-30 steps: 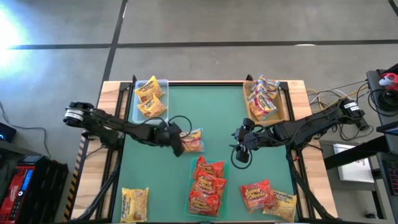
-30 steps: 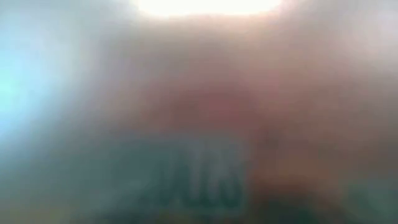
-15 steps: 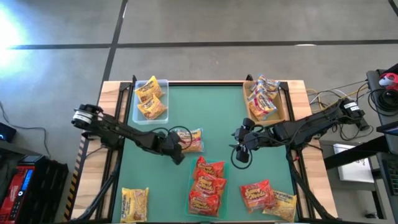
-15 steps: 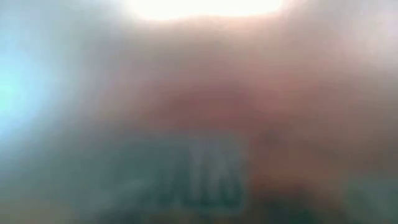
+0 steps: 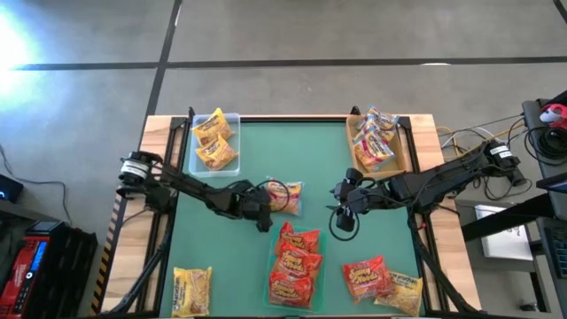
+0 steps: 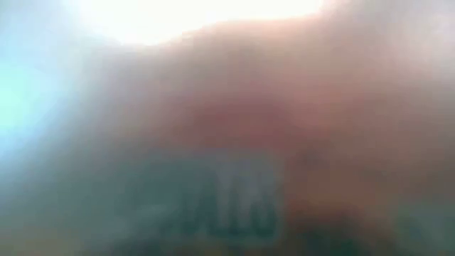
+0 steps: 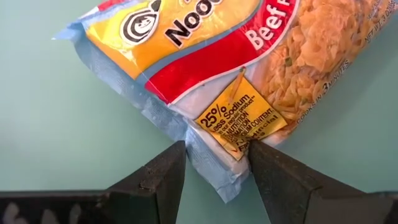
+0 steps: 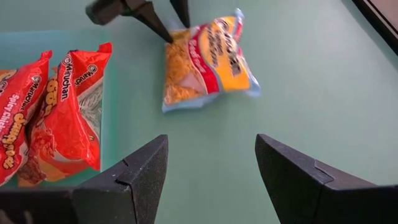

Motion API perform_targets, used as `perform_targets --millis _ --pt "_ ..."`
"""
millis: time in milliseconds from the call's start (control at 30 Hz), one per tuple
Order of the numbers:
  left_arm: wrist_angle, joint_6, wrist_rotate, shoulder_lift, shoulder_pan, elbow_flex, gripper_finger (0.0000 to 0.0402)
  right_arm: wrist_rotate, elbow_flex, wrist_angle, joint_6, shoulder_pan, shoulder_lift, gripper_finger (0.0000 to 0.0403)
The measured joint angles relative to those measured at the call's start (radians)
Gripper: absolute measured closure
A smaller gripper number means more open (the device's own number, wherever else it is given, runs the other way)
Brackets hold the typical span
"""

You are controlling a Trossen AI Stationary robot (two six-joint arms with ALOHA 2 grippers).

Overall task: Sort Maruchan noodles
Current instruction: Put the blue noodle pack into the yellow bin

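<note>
A pale yellow noodle packet with a red band point(image 5: 287, 197) point(image 7: 205, 56) lies flat on the green mat near the table's middle. My left gripper point(image 5: 263, 215) point(image 7: 214, 163) is low at the packet's left side, open, with the packet's corner between its fingers. My right gripper point(image 5: 341, 219) point(image 8: 211, 168) hangs open above the mat to the packet's right, with nothing between its fingers. Red-orange packets point(image 5: 295, 262) point(image 8: 56, 112) lie stacked toward the near edge. The low view is a blur and shows nothing. My left gripper has the packet's crimped corner point(image 7: 219, 177) between its two open fingers, and one finger point(image 7: 264, 163) lies against the packet's edge. The fingers slant down from the table's left. The packet stays flat on the mat.
A clear tray point(image 5: 232, 120) at the far left holds yellow packets. A brown tray point(image 5: 353, 142) at the far right holds pale packets. Near the front edge lie a yellow packet point(image 5: 190, 291), a red one point(image 5: 366, 276) and another yellow one point(image 5: 404, 293).
My left gripper has gone down and toward the table's right edge, rolling a little, until its fingers stand astride the pale packet's corner. The packet has slid slightly toward the right. The gap between the fingers looks unchanged.
</note>
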State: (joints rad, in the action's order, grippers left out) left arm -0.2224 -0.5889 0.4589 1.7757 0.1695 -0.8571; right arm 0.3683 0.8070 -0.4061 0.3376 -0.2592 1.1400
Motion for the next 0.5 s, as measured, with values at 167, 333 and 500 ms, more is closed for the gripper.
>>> perform_targets --millis 167,333,500 --pt "0.105 0.158 -0.005 0.038 -0.055 -0.021 0.0235 0.011 0.000 0.001 -0.001 0.000 0.000 0.0172" --pt "0.176 0.268 -0.035 0.071 -0.129 -0.042 0.0235 0.099 0.000 0.000 -0.001 0.000 0.000 0.0172" --pt "0.271 0.368 -0.107 0.094 -0.201 -0.052 0.0235 0.205 0.000 0.001 0.005 0.001 0.000 0.0172"
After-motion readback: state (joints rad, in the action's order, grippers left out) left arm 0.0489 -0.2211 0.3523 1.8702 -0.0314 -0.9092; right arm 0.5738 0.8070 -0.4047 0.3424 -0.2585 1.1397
